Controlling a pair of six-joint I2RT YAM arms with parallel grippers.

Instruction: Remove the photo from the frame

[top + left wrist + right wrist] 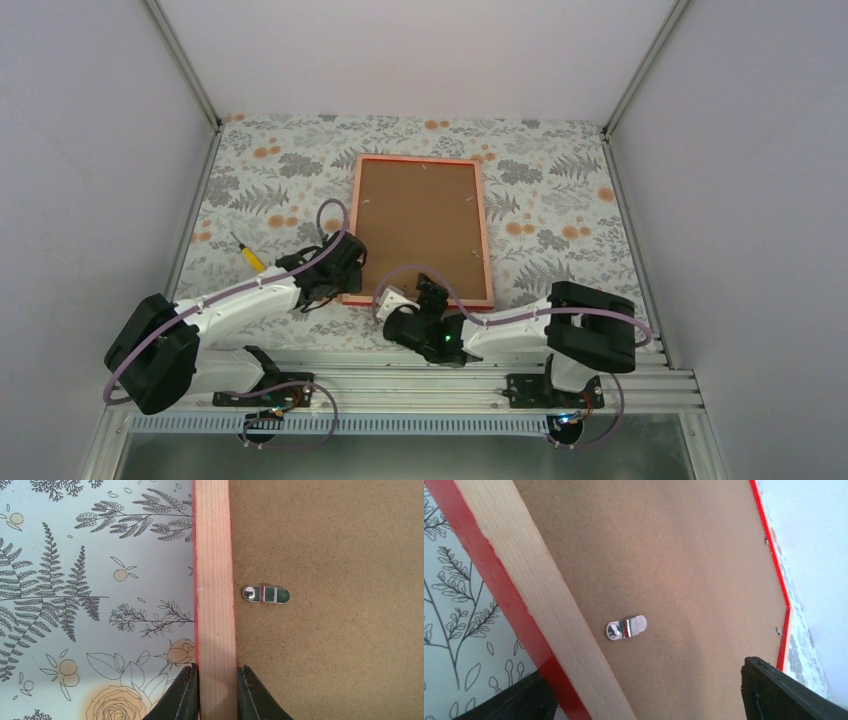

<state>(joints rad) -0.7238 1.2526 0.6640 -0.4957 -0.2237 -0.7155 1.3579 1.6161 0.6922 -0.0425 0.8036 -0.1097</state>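
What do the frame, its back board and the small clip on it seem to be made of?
The frame: pale bare wood, grain lines showing, outer edge painted glossy red. The back board: probably matte brown fibreboard, finely speckled. The clip: shiny metal, mirroring light.

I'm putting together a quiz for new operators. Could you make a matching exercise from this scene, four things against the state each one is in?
Things:
1. frame
2. left fingers
3. right fingers
4. yellow-handled tool

States:
A. spread wide apart
B. lying on the flowered cloth, nothing touching it
C. face down, brown back up
D. closed on the frame's edge

Pairs: 1-C, 2-D, 3-A, 4-B
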